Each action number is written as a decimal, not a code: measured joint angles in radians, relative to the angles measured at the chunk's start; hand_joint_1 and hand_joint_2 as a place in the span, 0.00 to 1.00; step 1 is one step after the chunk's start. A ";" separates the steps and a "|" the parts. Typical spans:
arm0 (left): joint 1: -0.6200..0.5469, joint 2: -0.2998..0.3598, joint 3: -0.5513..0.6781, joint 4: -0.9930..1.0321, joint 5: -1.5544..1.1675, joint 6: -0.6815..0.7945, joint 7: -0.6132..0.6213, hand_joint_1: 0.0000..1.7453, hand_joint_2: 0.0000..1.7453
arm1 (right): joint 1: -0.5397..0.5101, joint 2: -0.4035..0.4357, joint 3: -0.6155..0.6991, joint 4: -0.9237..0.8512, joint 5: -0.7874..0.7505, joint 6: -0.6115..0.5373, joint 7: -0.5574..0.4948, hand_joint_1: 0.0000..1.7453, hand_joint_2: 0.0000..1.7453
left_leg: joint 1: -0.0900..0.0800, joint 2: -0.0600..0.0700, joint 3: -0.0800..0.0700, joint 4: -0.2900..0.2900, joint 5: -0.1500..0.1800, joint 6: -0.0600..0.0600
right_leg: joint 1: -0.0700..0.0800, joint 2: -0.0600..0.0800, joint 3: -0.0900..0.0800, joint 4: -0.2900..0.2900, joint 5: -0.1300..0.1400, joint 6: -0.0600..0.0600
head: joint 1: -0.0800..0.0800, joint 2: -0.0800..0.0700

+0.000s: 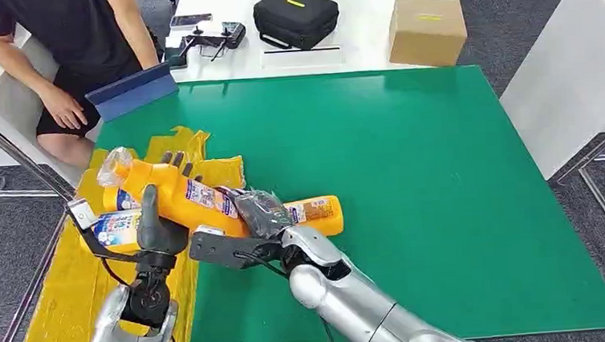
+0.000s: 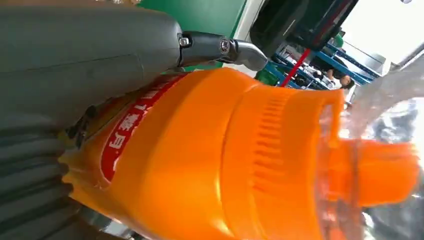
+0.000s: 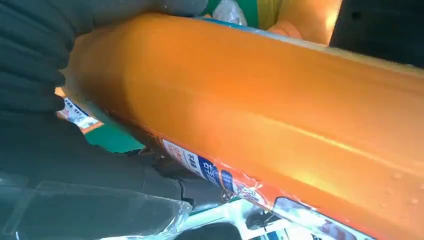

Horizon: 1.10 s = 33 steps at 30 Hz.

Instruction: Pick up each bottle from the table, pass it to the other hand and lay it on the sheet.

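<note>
Bottle (image 1: pixel 176 197) in the lower left of my head view, orange, held off the surface by my right hand alone. Its long axis runs from the upper left, where the clear-wrapped cap end points toward the person (image 1: pixel 74 50), down to the right toward the middle of the frame. My left hand (image 1: pixel 158 221) comes up from the bottom edge and is open around the middle, thumb on the near side and dark fingertips showing over the far edge. My right hand (image 1: pixel 258 214) holds the base end from the right; its fingers are wrapped on the body, and in the right wrist view the orange side (image 3: pixel 260 110) lies pressed against the dark fingers.

A second bottle (image 1: pixel 118 230) lies just below and in front of the first, on the yellow sheet (image 1: pixel 59 309), its label toward me. Another orange body (image 1: pixel 318 210) sticks out to the right of my right hand, lying across the green mat (image 1: pixel 412 179); I think it is a separate bottle, though the hand hides where it joins.

In the left wrist view the ribbed cap (image 2: pixel 280 150) and clear wrap sit close to the lens.

A black case (image 1: pixel 296 14) and a cardboard box (image 1: pixel 426 29) stand on the white table (image 1: pixel 361 22) at the top.
</note>
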 measured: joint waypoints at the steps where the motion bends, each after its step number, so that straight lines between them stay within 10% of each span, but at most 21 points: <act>1: 0.000 0.000 -0.002 0.002 0.000 0.000 0.000 0.00 0.00 | -0.001 0.000 -0.006 -0.003 0.000 -0.003 0.000 1.00 1.00 | 0.000 0.000 0.000 0.000 0.000 0.000 | 0.000 0.000 0.000 0.000 0.000 0.000 | 0.000 0.000; 10: -0.008 -0.003 -0.030 0.027 -0.006 0.002 0.015 0.00 0.00 | -0.014 -0.030 -0.069 -0.073 -0.005 -0.011 0.010 1.00 1.00 | 0.000 0.000 0.000 0.000 0.000 0.000 | 0.000 0.000 0.000 0.000 0.000 0.000 | 0.000 0.000; 11: -0.011 -0.003 -0.031 0.031 -0.006 0.002 0.016 0.00 1.00 | -0.013 -0.033 -0.074 -0.079 -0.005 -0.011 0.011 1.00 1.00 | 0.000 0.000 0.000 0.000 0.000 0.000 | 0.000 0.000 0.000 0.000 0.000 0.000 | 0.000 0.000; 19: -0.035 -0.003 -0.033 0.052 0.015 0.002 -0.001 0.00 1.00 | 0.015 -0.045 -0.078 -0.107 -0.003 -0.009 0.011 1.00 1.00 | 0.000 0.000 0.000 0.000 0.000 0.000 | 0.000 0.000 0.000 0.000 0.000 0.001 | 0.000 0.000; 20: -0.037 -0.003 -0.033 0.052 0.016 0.002 -0.003 0.00 0.00 | 0.018 -0.046 -0.078 -0.107 -0.003 -0.009 0.011 1.00 1.00 | 0.000 0.000 0.000 0.000 0.000 0.000 | 0.000 0.000 0.000 0.000 0.000 0.001 | 0.000 0.000; 33: -0.046 -0.003 -0.031 0.055 0.026 0.011 -0.017 0.00 0.00 | 0.028 -0.038 -0.076 -0.106 -0.005 -0.002 0.011 1.00 1.00 | 0.000 0.000 0.000 0.000 0.000 0.000 | 0.000 0.000 0.000 0.000 0.000 0.001 | 0.000 0.000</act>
